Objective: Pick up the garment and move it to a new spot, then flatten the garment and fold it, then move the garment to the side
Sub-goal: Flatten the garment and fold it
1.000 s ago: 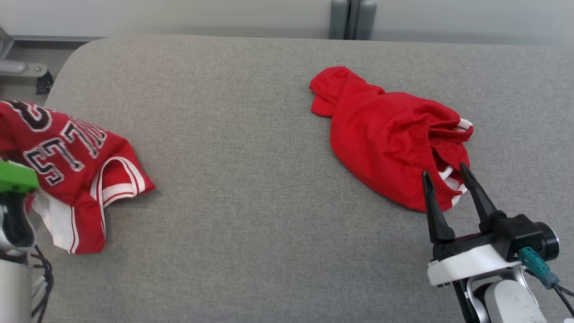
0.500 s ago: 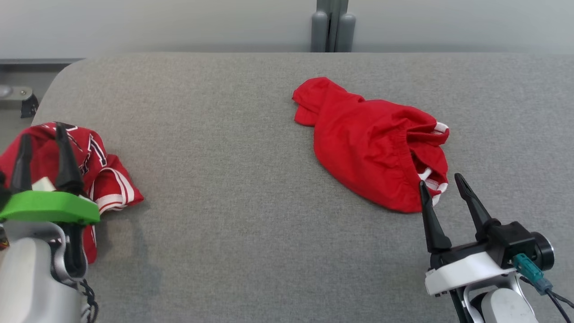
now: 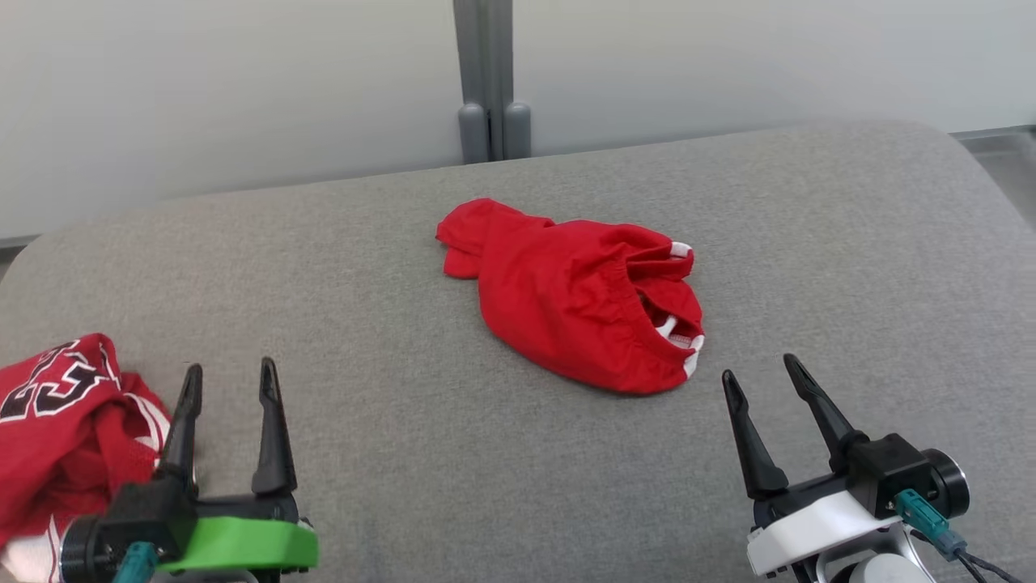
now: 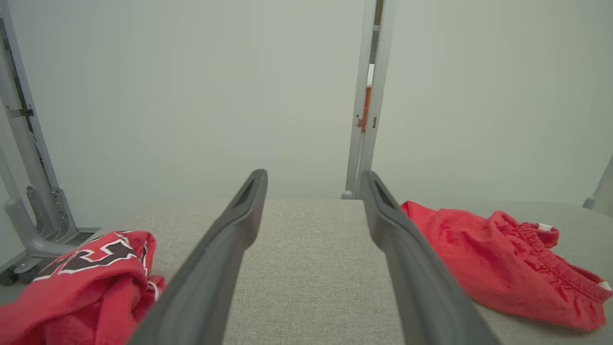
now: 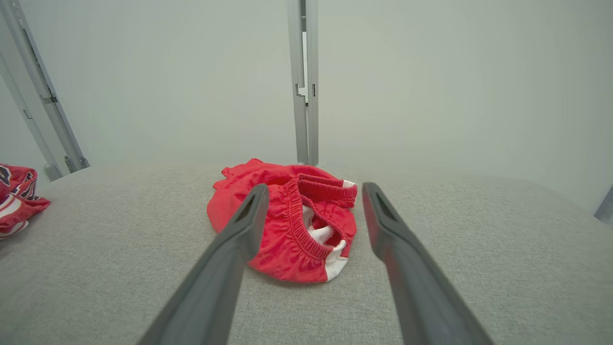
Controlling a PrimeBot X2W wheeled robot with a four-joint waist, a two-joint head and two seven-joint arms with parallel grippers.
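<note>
The right gripper (image 3: 758,366) is spread wide and empty, its tips just short of the waistband end of the red shorts (image 3: 566,300) and not touching them. The left gripper (image 3: 230,365), equally wide and empty, is well left of the shorts. The shorts lie crumpled on the grey table (image 3: 405,470). Further left of them is a bunched red lettered jersey (image 3: 57,421).
</note>
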